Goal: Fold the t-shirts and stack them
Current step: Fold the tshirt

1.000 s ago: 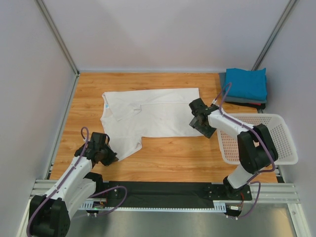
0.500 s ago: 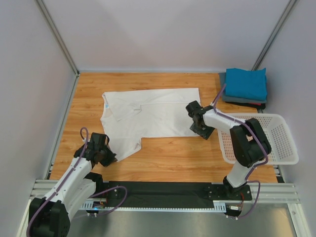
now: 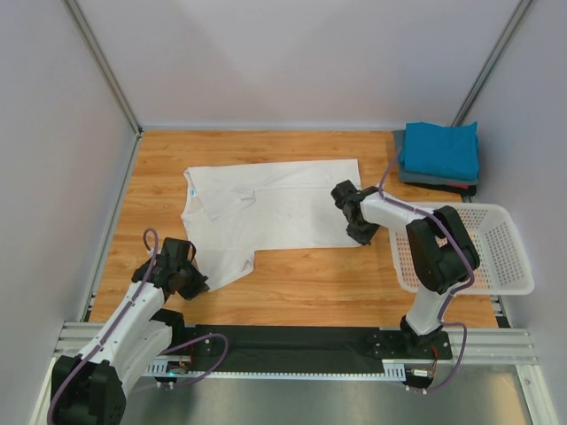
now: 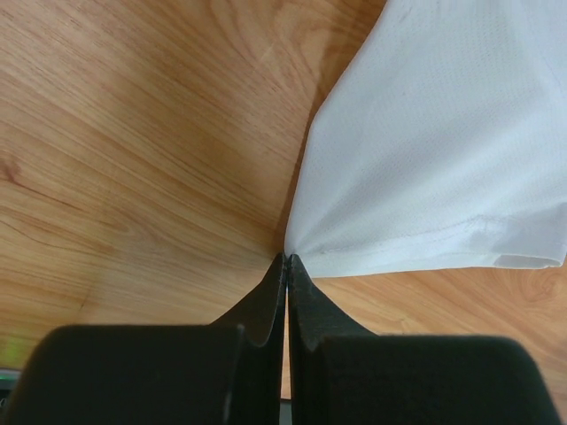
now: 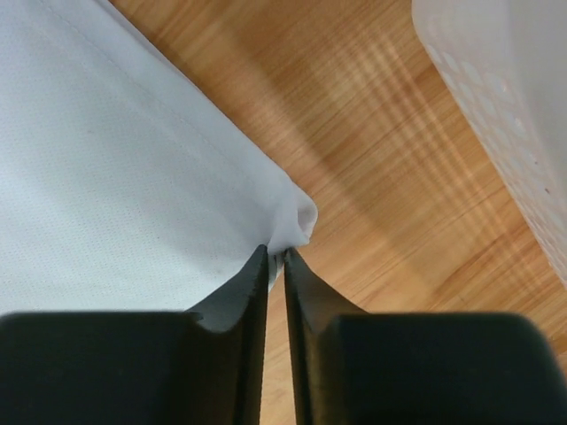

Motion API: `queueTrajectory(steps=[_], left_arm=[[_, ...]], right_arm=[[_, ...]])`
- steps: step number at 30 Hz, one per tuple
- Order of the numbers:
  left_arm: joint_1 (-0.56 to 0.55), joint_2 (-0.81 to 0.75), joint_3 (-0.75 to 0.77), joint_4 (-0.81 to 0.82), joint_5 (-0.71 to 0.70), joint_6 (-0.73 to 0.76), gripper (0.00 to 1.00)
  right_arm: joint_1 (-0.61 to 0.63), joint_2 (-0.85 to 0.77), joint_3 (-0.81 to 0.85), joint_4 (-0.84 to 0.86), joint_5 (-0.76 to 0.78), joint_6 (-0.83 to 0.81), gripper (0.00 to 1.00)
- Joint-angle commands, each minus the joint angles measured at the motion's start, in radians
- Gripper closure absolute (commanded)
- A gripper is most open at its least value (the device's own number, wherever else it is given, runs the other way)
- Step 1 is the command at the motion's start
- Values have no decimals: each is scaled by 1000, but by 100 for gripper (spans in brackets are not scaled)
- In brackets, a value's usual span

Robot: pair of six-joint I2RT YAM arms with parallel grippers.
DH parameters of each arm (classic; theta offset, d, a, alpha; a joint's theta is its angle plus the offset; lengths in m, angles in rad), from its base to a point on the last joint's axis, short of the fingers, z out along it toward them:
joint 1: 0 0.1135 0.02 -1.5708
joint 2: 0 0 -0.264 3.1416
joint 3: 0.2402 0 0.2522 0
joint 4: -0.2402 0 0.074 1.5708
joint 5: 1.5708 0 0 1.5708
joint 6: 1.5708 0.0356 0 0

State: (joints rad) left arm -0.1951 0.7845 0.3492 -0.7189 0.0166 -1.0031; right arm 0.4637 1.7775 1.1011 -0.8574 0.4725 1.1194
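A white t-shirt [image 3: 266, 208] lies spread flat on the wooden table, collar to the left. My left gripper [image 3: 197, 285] is shut on the tip of its near sleeve [image 4: 443, 159], cloth pinched at the fingertips [image 4: 287, 257]. My right gripper [image 3: 357, 230] has its jaws closed to a thin slit on the shirt's near right hem corner [image 5: 297, 221], where the cloth bunches between the tips [image 5: 275, 252]. A folded teal t-shirt [image 3: 440, 149] rests on a folded dark grey one [image 3: 434, 180] at the back right corner.
A white plastic mesh basket [image 3: 514, 266] stands at the right edge, close beside the right arm; its wall [image 5: 505, 88] shows in the right wrist view. Grey walls enclose the table on three sides.
The right gripper lowered onto the shirt's hem corner and closed from wide open onto it. The left gripper stayed shut on the sleeve.
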Motion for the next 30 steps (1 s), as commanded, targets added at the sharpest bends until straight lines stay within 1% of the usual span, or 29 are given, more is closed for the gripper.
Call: queueTrajectory(steps=[1,4,9,17,26,30], left_arm=[[-4,-14,63,-27,-15,27,100],[-4,-11,106,-37,-56,43,100],[-4,10,175,-36,-93,67,100],[-4,90,329,4,-164,136,100],[-4,271,505,99,-244,288,100],[-4,352,591,136,-254,340,100]], right_arm=[[0,13,37,-49,55,34,90],[0,-3,52,-52,64,30,95],[0,-4,108,-45,55,-12,95],[-5,34,212,-54,66,-59,100],[-57,85,315,-48,54,-104,100],[-82,99,350,-36,49,-122,100]])
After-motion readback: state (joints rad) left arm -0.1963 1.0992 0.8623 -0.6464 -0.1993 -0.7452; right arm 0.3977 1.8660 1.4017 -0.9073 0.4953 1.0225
